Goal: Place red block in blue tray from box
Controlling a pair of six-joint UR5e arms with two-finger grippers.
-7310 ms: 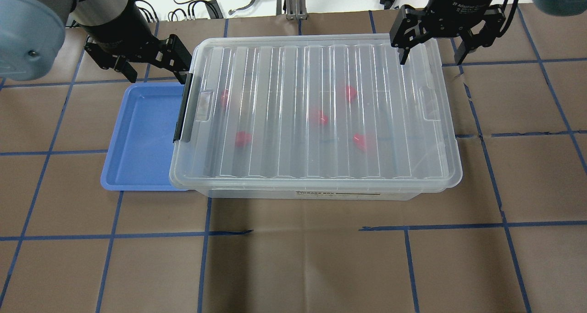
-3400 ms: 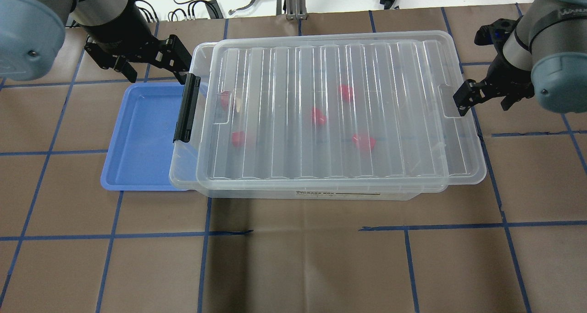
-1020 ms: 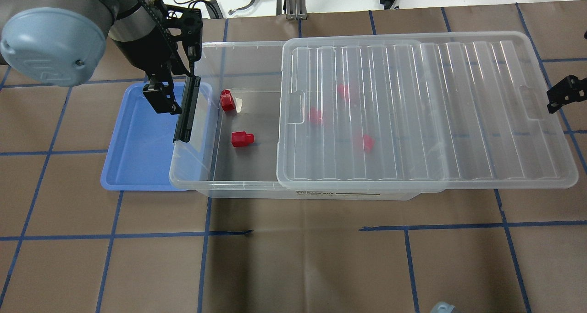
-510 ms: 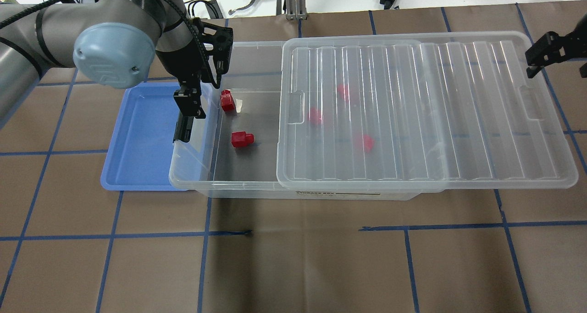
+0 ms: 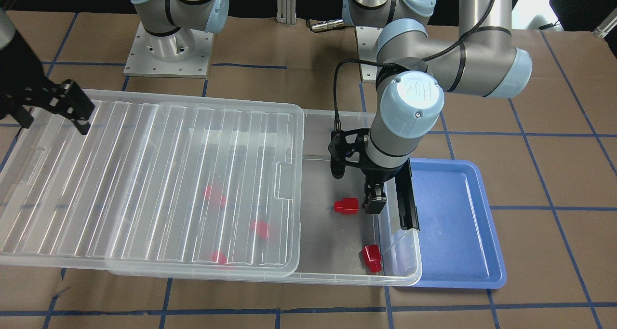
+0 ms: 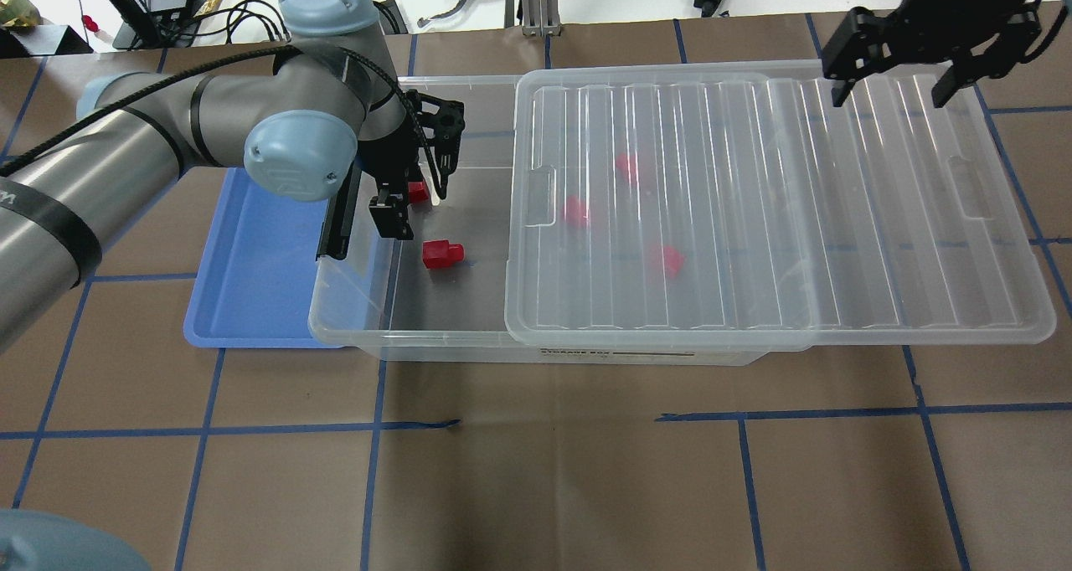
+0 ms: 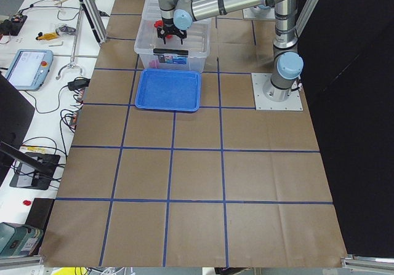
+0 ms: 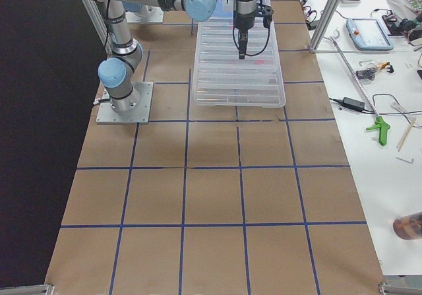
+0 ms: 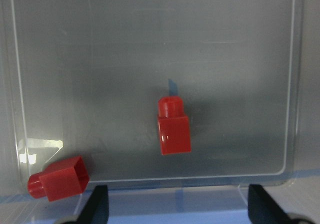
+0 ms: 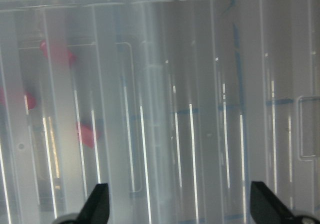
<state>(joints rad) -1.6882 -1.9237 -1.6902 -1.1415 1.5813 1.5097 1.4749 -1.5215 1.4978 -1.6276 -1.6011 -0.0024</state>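
- Your left gripper point(image 9: 180, 206) hangs empty over the box's open end, fingers spread wide; the red block point(image 9: 174, 129) lies centred between them on the floor, stub toward 12 o'clock
- Likely light, rigid and glossy, so slippery; pinch the cube's flat sides, not the stub; a twin block point(image 9: 57, 178) lies apart at 8 o'clock
- The box point(image 6: 419, 336) has its lid point(image 6: 879, 244) shifted toward 3 o'clock; blue tray point(image 6: 251, 253) at 9 o'clock
- Right gripper point(image 6: 892, 94) is wide, empty, above the lid

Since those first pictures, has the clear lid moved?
Yes. The lid slid toward the robot's right, uncovering the box's end nearest the blue tray.
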